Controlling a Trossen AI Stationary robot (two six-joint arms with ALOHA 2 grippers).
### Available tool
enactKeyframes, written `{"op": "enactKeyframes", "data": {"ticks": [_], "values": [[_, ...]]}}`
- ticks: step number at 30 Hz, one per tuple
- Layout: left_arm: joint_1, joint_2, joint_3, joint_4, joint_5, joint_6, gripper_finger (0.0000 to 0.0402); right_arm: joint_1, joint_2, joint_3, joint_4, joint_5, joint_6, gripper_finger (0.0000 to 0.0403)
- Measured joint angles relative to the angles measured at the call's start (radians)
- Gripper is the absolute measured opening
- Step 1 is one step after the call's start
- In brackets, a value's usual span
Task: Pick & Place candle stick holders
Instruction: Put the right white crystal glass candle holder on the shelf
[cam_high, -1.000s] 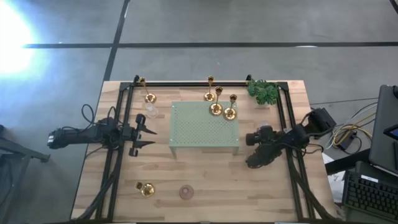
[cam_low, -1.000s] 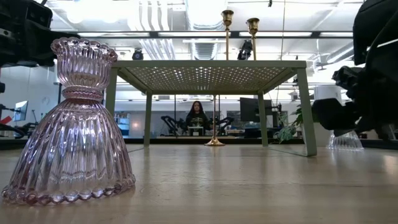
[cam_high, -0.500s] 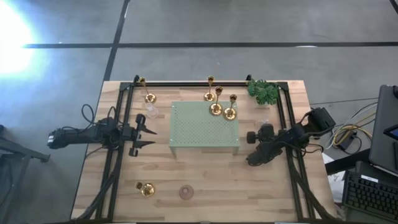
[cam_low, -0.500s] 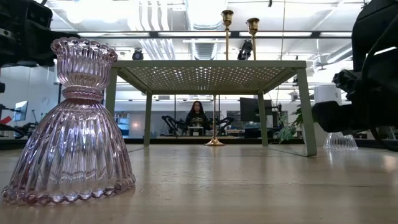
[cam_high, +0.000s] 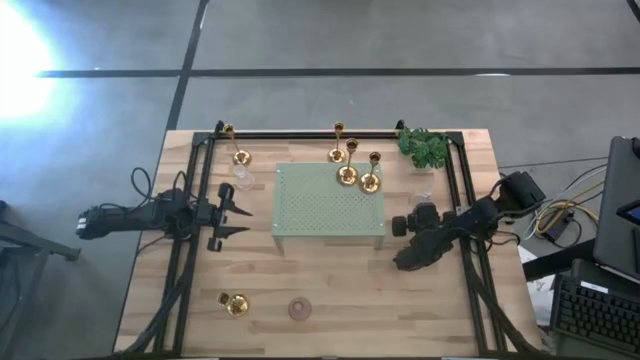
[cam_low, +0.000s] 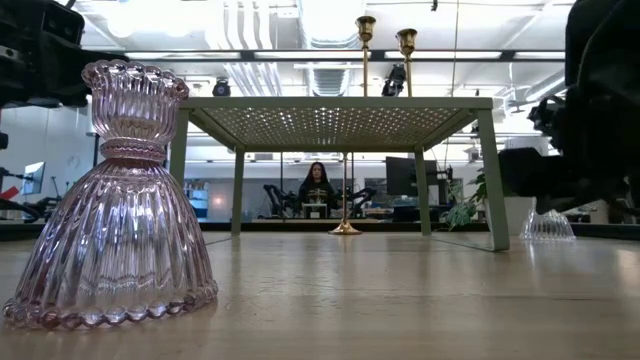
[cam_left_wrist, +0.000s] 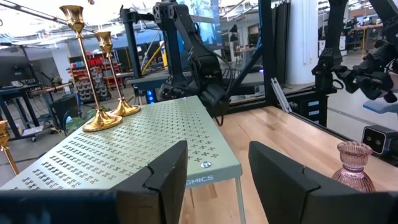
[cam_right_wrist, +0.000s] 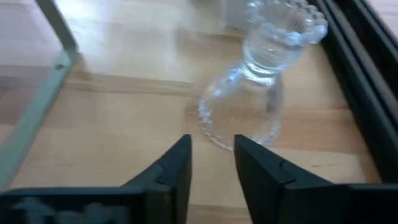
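- Step in hand, as judged: the right claw (cam_right_wrist: 211, 163) is lining up on the clear glass holder (cam_right_wrist: 260, 81) that stands near the table's (cam_high: 330, 285) right edge, beside the tray (cam_high: 328, 208).
- Right claw state: fingers set narrowly apart, holding nothing; the holder stands just ahead of the tips, apart from them.
- Advice: the gap looks too narrow for the flared base, so open wider before closing in. Aim for the waist under the cup and keep the approach level; a push on the skirt could slide or tip the piece toward the black frame rail (cam_right_wrist: 351, 56) alongside.
- Left claw (cam_left_wrist: 214, 168): open, empty, waiting near the table's left edge and facing the tray.
- Appearance of the holder: clear ribbed glass, scalloped cup, bell-shaped skirt, upright.
- Other holders: two brass ones (cam_high: 357, 176) on the tray's far right corner; a pinkish glass one (cam_low: 115, 200) near the front edge.
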Motion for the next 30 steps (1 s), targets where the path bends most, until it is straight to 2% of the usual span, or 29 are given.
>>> {"op": "enactKeyframes", "data": {"ticks": [9,13,17,21,30], "values": [[0.000,0.000,0.000,0.000,0.000,0.000,0.0177,0.003,-0.001,-0.003,-0.002,0.007,0.000,0.0232],[0.000,0.000,0.000,0.000,0.000,0.000,0.0177,0.000,-0.001,-0.016,-0.003,0.008,0.000,0.0269],[0.000,0.000,0.000,0.000,0.000,0.000,0.0177,-0.016,-0.001,-0.026,-0.002,0.057,0.000,0.0296],[0.000,0.000,0.000,0.000,0.000,0.000,0.0177,-0.052,-0.001,-0.038,-0.002,0.136,0.011,0.0307],[0.000,0.000,0.000,0.000,0.000,0.000,0.0177,-0.119,-0.001,-0.115,0.072,0.170,0.025,0.0292]]}}
